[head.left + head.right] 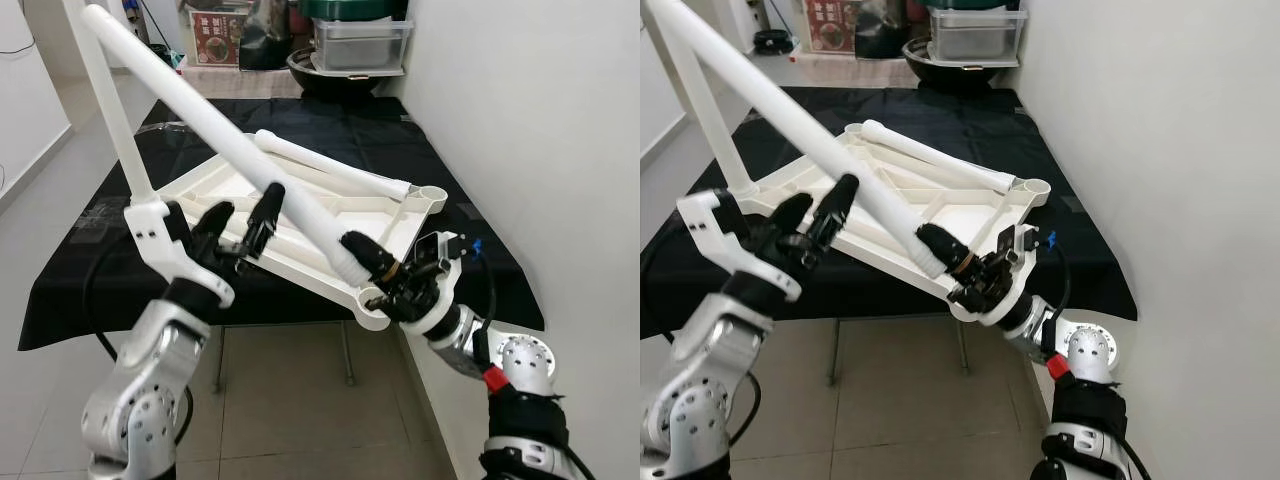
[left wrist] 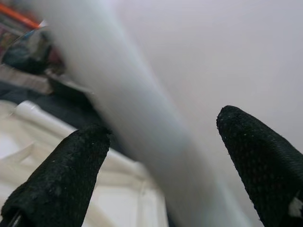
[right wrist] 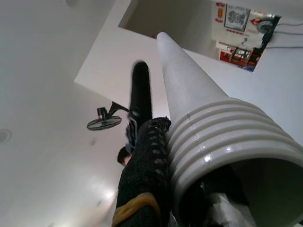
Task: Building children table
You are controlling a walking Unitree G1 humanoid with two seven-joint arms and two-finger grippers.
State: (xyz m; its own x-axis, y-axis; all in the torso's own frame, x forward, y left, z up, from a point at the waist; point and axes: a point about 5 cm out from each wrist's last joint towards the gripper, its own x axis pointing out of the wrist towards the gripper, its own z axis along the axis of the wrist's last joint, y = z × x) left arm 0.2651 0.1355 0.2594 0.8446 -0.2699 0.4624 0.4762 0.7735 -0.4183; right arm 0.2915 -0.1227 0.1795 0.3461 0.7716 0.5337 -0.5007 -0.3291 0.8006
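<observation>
A white plastic tabletop (image 1: 300, 268) lies upside down on a black-draped table (image 1: 330, 120). One white leg (image 1: 105, 90) stands upright at its near left corner, and another leg (image 1: 330, 168) lies across its far side. My right gripper (image 1: 372, 262) is shut on the ribbed end of a third long leg (image 1: 200, 100), just above the near right corner socket (image 1: 372, 305). That leg slants up to the left. My left gripper (image 1: 240, 220) is open near its middle, and the leg (image 2: 132, 109) is still beyond the fingertips (image 2: 61, 175). One black finger (image 3: 147, 161) presses against the ribbed end (image 3: 222, 137).
A white wall runs close along the right side. A clear lidded box (image 1: 360, 45) and a dark bowl (image 1: 330, 78) stand beyond the table's far end. Tiled floor (image 1: 300, 400) lies beneath me, in front of the table.
</observation>
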